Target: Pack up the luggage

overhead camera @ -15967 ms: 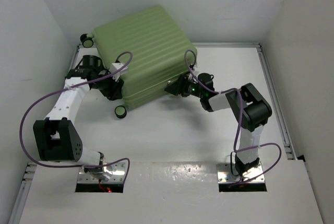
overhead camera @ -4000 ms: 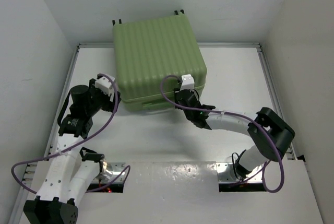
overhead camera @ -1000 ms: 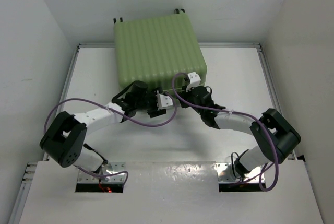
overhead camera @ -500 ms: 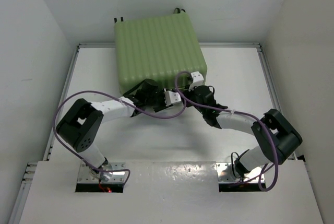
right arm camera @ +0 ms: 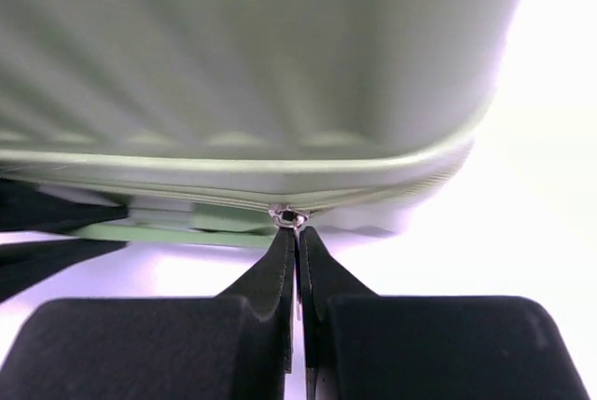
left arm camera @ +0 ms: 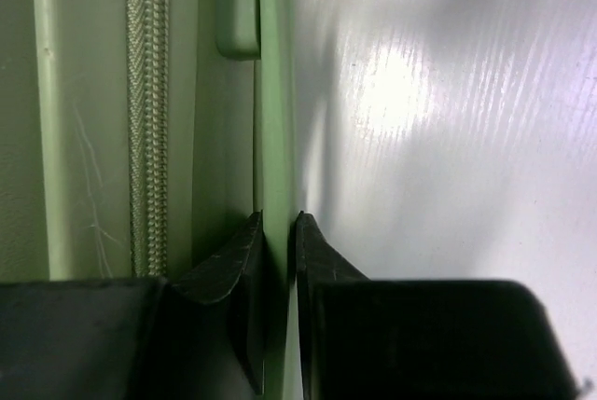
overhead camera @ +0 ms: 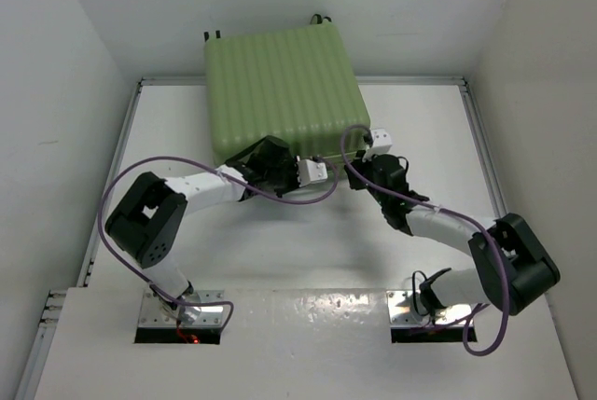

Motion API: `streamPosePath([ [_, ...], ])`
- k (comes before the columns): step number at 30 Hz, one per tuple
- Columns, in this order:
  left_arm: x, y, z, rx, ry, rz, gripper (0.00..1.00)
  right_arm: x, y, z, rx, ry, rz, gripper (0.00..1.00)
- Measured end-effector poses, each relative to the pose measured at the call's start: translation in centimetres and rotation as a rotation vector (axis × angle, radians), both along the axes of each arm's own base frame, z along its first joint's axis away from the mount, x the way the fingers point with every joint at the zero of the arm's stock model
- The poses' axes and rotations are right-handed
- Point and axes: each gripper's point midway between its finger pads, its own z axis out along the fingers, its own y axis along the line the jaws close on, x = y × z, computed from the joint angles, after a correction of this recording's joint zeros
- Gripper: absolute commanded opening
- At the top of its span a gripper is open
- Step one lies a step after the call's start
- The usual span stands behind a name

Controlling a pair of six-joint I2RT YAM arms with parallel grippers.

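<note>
Left gripper (left arm camera: 278, 225): jaws narrow, the two black wedge-shaped fingers (left arm camera: 233, 260) nipping a thin, smooth green lip on the near edge of the luggage (overhead camera: 280, 83). One finger is sitting on the shell side, the other on the table side. A woven zipper tape (left arm camera: 147, 92) is running straight along the shell just beside that lip. A rounded green moulded tab (left arm camera: 238, 8) is showing further along it.

Right gripper (right arm camera: 297, 232): jaws pressed together, no gap showing between the black tapered tips. A small shiny metal zipper pull (right arm camera: 291, 216) is sitting right at the tips and looks pinched between them. It is lying on the seam under the rounded near-right corner of the shell.

The luggage is lying flat and closed at the far middle of the table (overhead camera: 298, 241). It is a light-green, matte hard shell with rounded corners and parallel ribs running near to far. Its far end is reaching past the table's back rail toward the wall. Small black wheels (overhead camera: 320, 20) are poking out at that far end.

Both arms are reaching in to its near edge, the left near the middle, the right at the near-right corner. Purple cables (overhead camera: 280, 197) are looping off both wrists. The table top is white and glossy and is throwing glare.
</note>
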Motion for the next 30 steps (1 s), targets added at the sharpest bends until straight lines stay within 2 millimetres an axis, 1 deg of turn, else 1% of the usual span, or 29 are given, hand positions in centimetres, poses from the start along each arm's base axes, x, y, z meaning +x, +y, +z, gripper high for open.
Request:
streamPosePath([
  [5,-0.1,0.7,0.0,0.024,0.013,-0.035,0.00,0.3,-2.6,0.1,0.018,0.000,-0.045,0.00],
  [7,0.0,1.5,-0.1,0.036,0.026,-0.052,0.00,0.3,-2.9,0.2,0.028,0.000,-0.036,0.00],
  [9,-0.1,2.5,-0.3,0.054,0.041,-0.086,0.00,0.4,-3.0,0.2,0.042,0.002,-0.009,0.00],
  [14,1.2,6.3,-0.3,0.112,0.029,-0.144,0.00,0.4,-2.5,0.4,0.067,-0.004,0.106,0.00],
  [17,2.2,8.2,-0.3,0.150,0.016,-0.153,0.00,1.0,-2.3,0.5,0.065,-0.009,0.163,0.00],
  [20,2.4,8.3,-0.5,0.169,0.029,-0.170,0.00,2.0,-2.5,0.3,0.069,-0.005,0.205,0.00],
  [23,3.0,8.2,-0.8,0.180,0.055,-0.162,0.00,3.7,-2.8,0.3,0.073,0.000,0.231,0.00],
  [25,3.0,8.3,-1.1,0.195,0.091,-0.151,0.00,4.1,-2.7,0.1,0.082,0.016,0.261,0.00],
  [30,3.0,8.7,-0.9,0.224,0.134,-0.138,0.00,4.7,-2.0,-0.6,0.126,0.093,0.353,0.00],
])
